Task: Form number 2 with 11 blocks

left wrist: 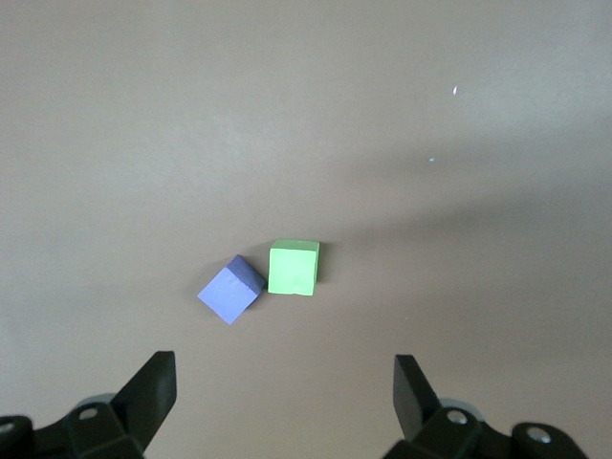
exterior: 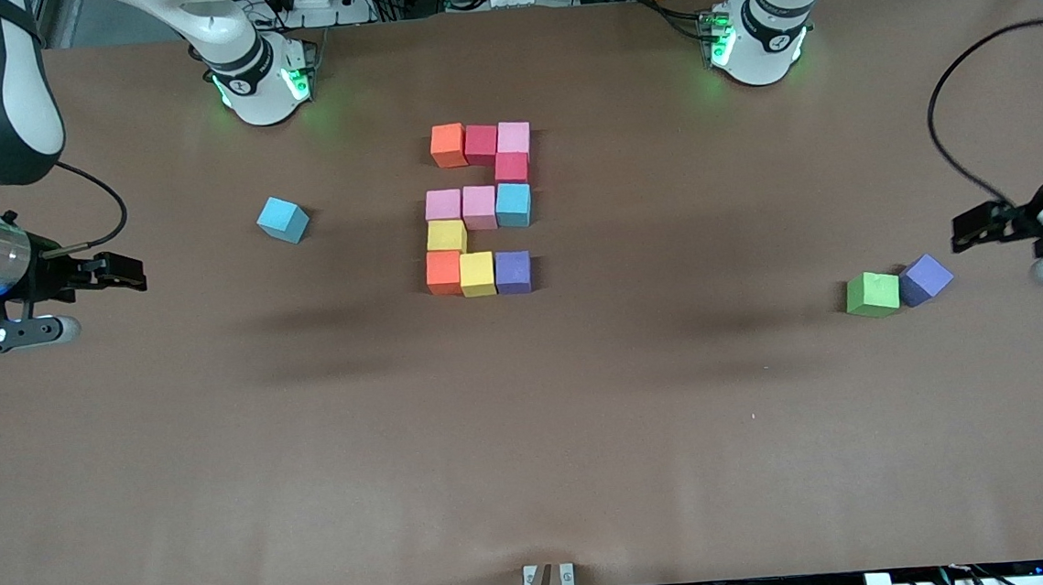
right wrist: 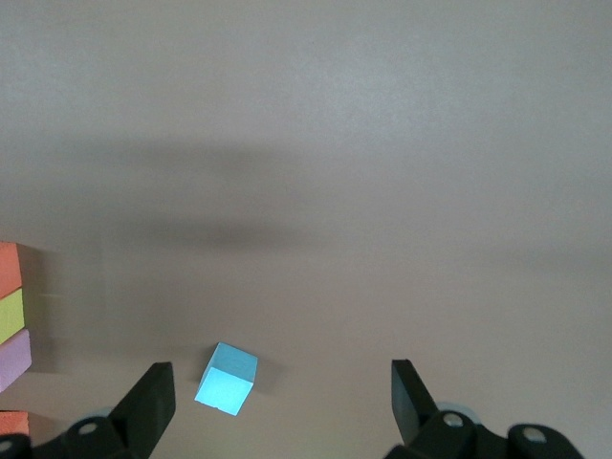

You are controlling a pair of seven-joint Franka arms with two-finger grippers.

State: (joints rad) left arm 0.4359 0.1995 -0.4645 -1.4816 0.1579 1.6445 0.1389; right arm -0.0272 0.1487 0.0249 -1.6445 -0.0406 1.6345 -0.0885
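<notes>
At mid-worktop (exterior: 532, 439) you have the blocky number 2 of touching matte cubes (exterior: 479, 208) complete at eleven; a loose light blue cube (exterior: 282, 219) lies toward the right arm's end, a green cube (exterior: 872, 294) touching a spare purple cube (exterior: 925, 279) toward the left arm's. Left end effector (left wrist: 285, 382) hangs wide and empty over that pair; right end effector (right wrist: 282, 387), equally wide, over the blue cube. I judge you should leave the spares and retreat clear without nudging the digit. No containers present.
</notes>
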